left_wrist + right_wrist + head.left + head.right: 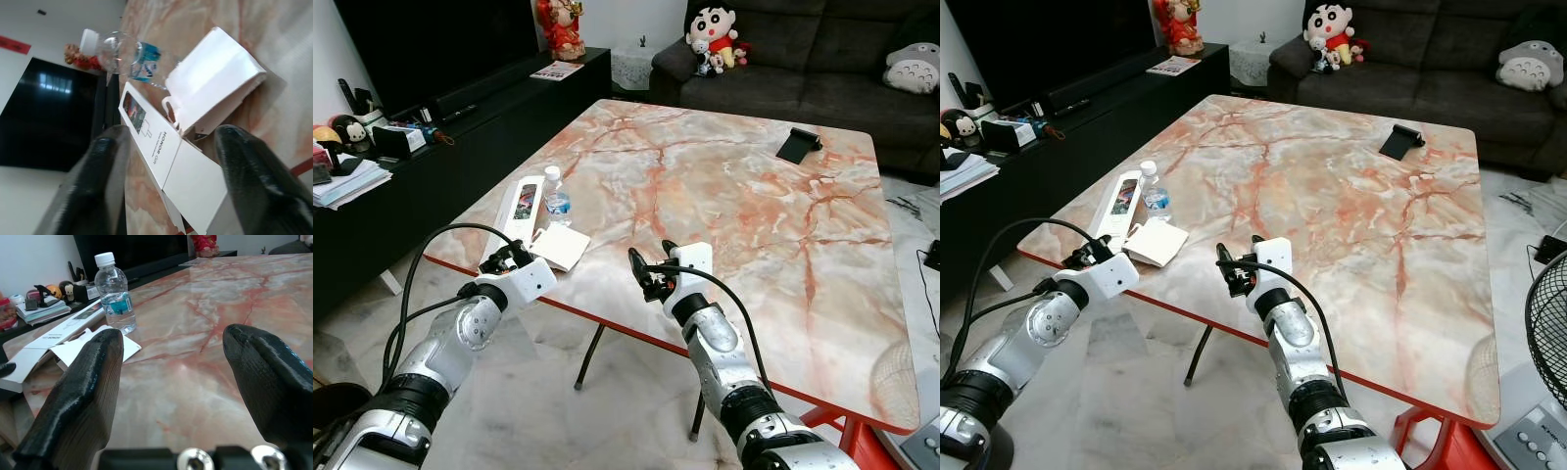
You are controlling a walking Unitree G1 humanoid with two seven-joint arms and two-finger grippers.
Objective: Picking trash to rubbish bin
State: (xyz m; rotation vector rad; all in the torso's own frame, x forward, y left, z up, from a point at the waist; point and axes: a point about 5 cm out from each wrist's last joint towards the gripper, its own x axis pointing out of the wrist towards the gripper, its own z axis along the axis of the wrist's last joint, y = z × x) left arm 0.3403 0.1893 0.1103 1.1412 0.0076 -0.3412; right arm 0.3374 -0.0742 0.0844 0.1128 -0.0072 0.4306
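1. Your left gripper [504,260] hovers at the near left corner of the marble table [734,186], just short of the long white box [521,209]. In the left wrist view its fingers [105,161] stand wide apart with nothing between them.
2. That wrist view gives you what the head views cannot: printed lettering along the long white box and the open flap of the small white carton [215,78] beside it.
3. The trash sits together at that corner: the long white box along the edge, the small white carton touching it, and a clear water bottle [556,196] upright just behind them.
4. Your right gripper [651,274] is over the near edge of the table, well apart from the trash. The right wrist view shows its fingers [93,377] spread wide and empty, with the water bottle standing beyond them.
5. The eye views add a black phone stand [798,144] at the far right of the table and a dark sofa [803,59] behind.
6. The right eye view shows a fan [1545,333] at the right edge.
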